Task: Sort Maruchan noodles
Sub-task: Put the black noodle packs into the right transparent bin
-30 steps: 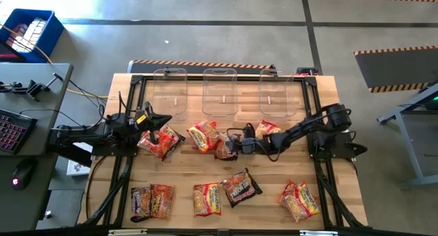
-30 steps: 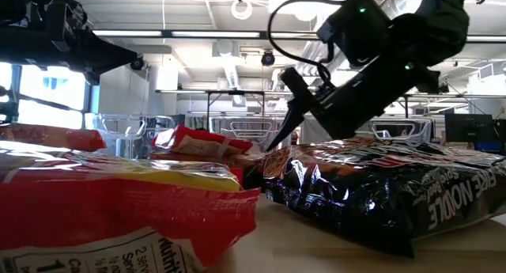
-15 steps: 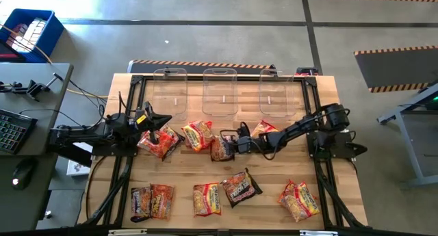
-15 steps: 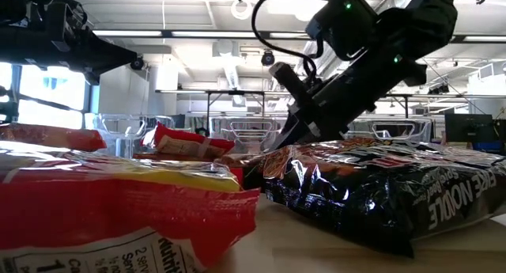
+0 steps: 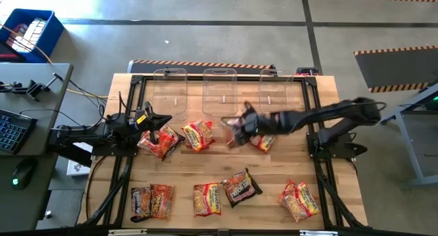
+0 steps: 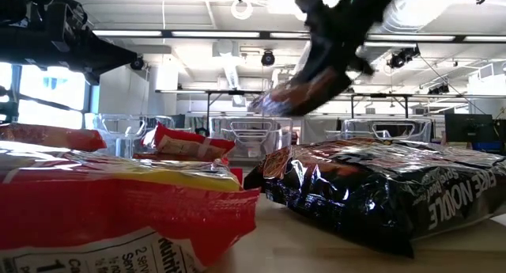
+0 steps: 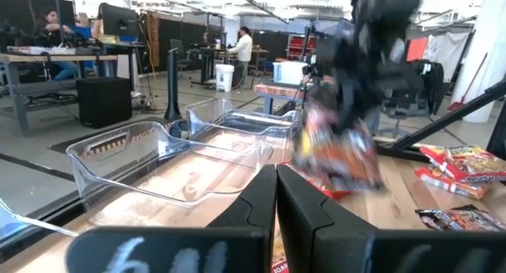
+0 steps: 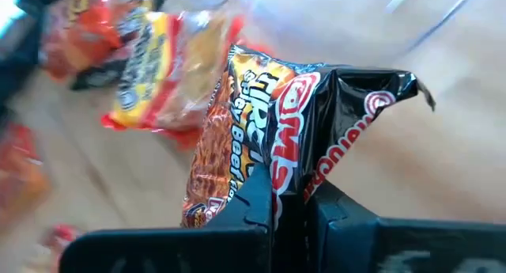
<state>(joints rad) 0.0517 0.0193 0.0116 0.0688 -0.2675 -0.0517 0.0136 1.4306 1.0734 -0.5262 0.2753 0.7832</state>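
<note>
Two arms over the table (image 5: 274,169): right gripper (image 5: 241,126) stretched far out and raised, just in front of the middle bin (image 5: 220,92), fingers pinched tight on a dark packet (image 8: 316,127) by its bottom edge; left gripper (image 5: 161,121) raised beside the left bin (image 5: 171,92), fingers (image 7: 304,206) pressed together on nothing. Packet lifted clear of the tabletop, long axis tilted, free end pointing away from the fingers toward the middle bin. Below and just short of that bin, an orange packet (image 5: 197,135) and a red packet (image 5: 263,142), more noodle packets (image 5: 226,193), some side by side, near the front edge.
</note>
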